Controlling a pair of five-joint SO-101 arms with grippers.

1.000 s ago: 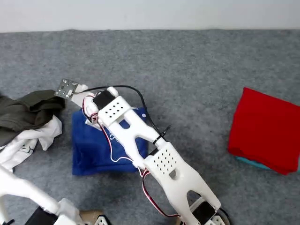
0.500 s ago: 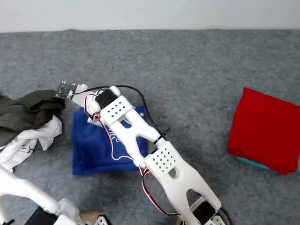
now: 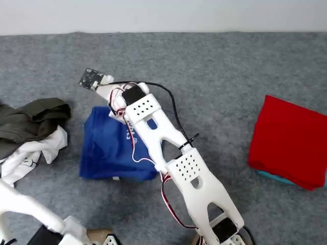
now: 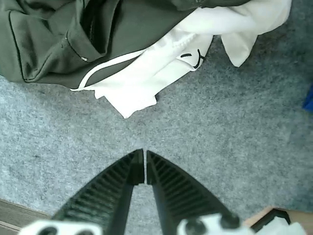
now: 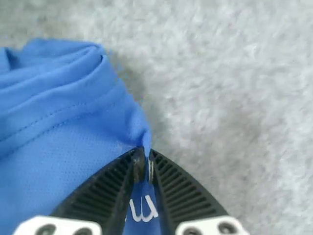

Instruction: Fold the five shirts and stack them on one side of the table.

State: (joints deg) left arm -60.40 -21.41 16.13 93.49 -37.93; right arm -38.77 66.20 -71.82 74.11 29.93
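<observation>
Grey tabletop (image 3: 214, 76) with a folded blue shirt (image 3: 104, 148) left of centre. A folded red shirt (image 3: 288, 140) lies on a teal shirt (image 3: 271, 177) at the right edge, and an olive shirt (image 3: 30, 122) and white shirt (image 3: 30, 153) lie crumpled at the left. Moving the blue shirt to that stack likely needs a slow, low drag, since 1 pinch could spill its folds. The right jaws are closed on a thin ridge at the blue shirt's edge; the left jaws are closed on nothing, above bare tabletop near the white shirt
</observation>
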